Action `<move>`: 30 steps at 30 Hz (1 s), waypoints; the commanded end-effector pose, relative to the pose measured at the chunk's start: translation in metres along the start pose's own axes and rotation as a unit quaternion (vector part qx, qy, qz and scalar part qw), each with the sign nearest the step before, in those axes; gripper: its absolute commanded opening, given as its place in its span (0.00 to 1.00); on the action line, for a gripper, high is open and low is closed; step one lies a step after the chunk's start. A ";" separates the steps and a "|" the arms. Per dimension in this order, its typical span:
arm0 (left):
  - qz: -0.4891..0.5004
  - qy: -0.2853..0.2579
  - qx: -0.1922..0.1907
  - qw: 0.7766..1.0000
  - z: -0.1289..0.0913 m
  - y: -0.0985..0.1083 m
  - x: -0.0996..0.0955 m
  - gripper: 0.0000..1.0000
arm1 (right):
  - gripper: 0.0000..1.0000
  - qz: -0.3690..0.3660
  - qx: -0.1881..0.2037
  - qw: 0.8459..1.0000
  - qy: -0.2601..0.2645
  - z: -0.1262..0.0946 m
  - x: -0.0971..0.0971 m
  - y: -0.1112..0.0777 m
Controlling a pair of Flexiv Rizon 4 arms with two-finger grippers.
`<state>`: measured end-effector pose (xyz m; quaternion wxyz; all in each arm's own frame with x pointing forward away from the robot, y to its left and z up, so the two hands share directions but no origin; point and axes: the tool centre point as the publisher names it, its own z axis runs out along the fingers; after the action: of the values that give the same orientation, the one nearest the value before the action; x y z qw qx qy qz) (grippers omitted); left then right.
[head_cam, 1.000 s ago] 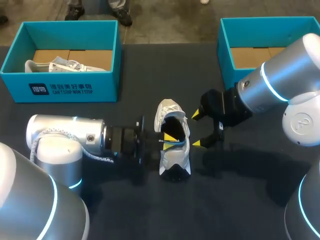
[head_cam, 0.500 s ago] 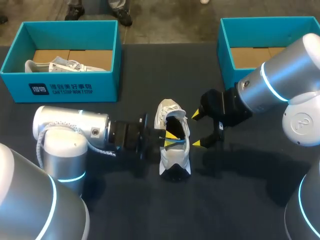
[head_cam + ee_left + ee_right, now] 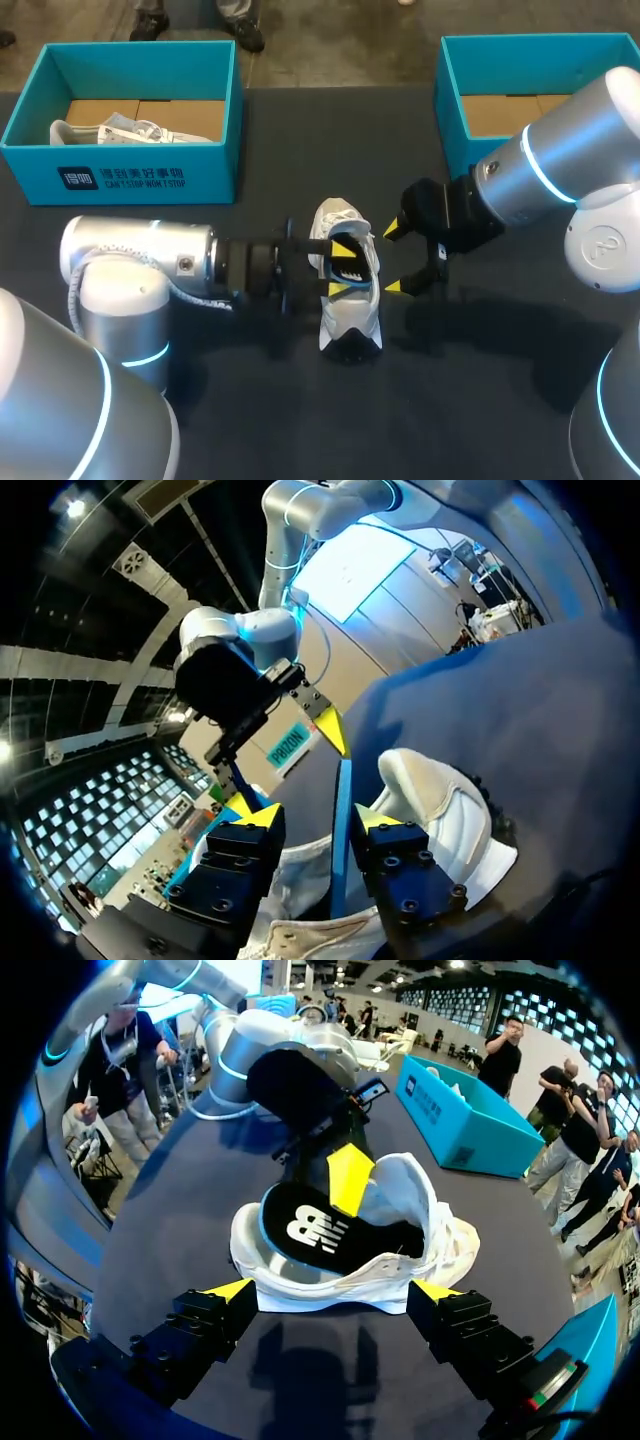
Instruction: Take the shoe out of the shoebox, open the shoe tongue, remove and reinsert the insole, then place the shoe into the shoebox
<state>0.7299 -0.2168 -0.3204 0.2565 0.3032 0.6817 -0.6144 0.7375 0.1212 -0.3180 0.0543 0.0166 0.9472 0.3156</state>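
A white shoe [image 3: 348, 312] lies on the dark table between my two grippers, its opening facing up. Its black insole [image 3: 312, 1228] with a blue edge [image 3: 341, 825] sits inside the shoe. My left gripper [image 3: 343, 267] reaches into the shoe's mouth from the left, fingers apart, and the insole's edge stands between them, close to one finger and clear of the other. Just right of the shoe, my right gripper [image 3: 396, 259] stands open, both fingers short of it.
A teal shoebox [image 3: 120, 175] at the back left holds another white shoe [image 3: 130, 131]. A second teal shoebox [image 3: 455, 110] stands at the back right, behind my right arm. Bare dark table lies in front of the shoe.
My left gripper's fingers have spread apart inside the shoe, letting go of the insole. The right arm and the shoe have stayed where they were.
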 end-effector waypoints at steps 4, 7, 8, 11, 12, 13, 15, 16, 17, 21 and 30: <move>-0.001 0.000 -0.005 1.000 -0.011 -0.013 0.007 0.33 | 1.00 0.001 0.003 1.000 -0.002 0.001 0.001 0.001; -0.007 0.003 -0.008 1.000 -0.013 -0.014 0.011 0.07 | 1.00 0.001 0.003 1.000 -0.002 0.001 0.001 0.001; -0.007 0.002 -0.007 1.000 -0.013 -0.014 0.012 0.02 | 1.00 0.001 0.003 1.000 -0.002 0.001 0.001 0.001; -0.017 0.011 -0.004 1.000 -0.010 -0.008 0.016 0.00 | 1.00 0.001 0.003 1.000 -0.002 0.001 0.001 0.001; -0.018 0.013 -0.004 1.000 -0.009 -0.006 0.017 0.00 | 1.00 0.001 0.003 1.000 -0.002 0.001 0.001 0.001; -0.020 0.014 -0.002 1.000 -0.007 -0.003 0.018 0.00 | 1.00 0.001 0.003 1.000 -0.002 0.001 0.001 0.001; -0.022 0.019 -0.001 1.000 -0.004 0.002 0.020 0.00 | 1.00 0.001 0.003 1.000 -0.002 0.001 0.001 0.001; -0.025 0.025 0.000 0.999 -0.001 0.006 0.021 0.00 | 1.00 0.001 0.003 1.000 -0.002 0.001 0.001 0.001; -0.026 0.027 0.001 0.999 0.001 0.008 0.022 0.00 | 1.00 0.001 0.003 1.000 -0.002 0.001 0.001 0.001; -0.034 0.027 -0.001 0.999 0.006 0.016 0.021 0.00 | 1.00 0.001 0.003 1.000 -0.002 0.001 0.001 0.001; -0.029 0.020 -0.002 0.999 -0.001 0.004 0.012 0.82 | 1.00 0.001 0.003 1.000 -0.002 0.001 0.001 0.001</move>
<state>0.7282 -0.2197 -0.3377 0.2226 0.2955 0.6949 -0.6166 0.7375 0.1212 -0.3180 0.0543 0.0166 0.9472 0.3156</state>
